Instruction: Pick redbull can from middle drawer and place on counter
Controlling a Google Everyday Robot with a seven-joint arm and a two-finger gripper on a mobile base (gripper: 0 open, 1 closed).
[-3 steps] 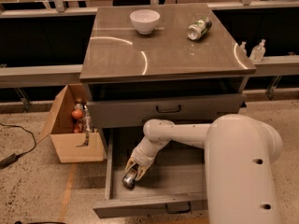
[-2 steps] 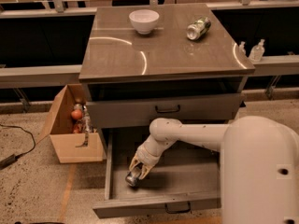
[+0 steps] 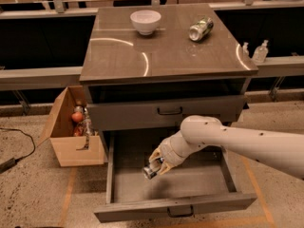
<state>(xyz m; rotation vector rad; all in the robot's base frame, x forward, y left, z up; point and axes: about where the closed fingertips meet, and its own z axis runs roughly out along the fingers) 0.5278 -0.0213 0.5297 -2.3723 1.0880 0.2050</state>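
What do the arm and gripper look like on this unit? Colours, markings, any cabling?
Arm: smooth cream-white shell made of thick rounded tube segments with a bulbous joint and small dark dots along it. No exposed cables visible. Gripper, down in the middle drawer at the redbull can: pale yellowish-tan fingers on a white wrist.

Arm [image 3: 247, 144]: smooth off-white shell, thick rounded tube, widest at the right edge of the scene.
Joint [image 3: 199, 129]: bulging rounded off-white housing.
Markings: a few small dark dots scattered along the shell.
Wrist [image 3: 172, 152]: narrower ribbed off-white segment.
Gripper [image 3: 153, 167]: at the arm's left end, over the middle drawer [image 3: 190, 182], closed on the redbull can [image 3: 148, 173].
Fingers [image 3: 156, 155]: pale yellowish, short, with darker gaps.
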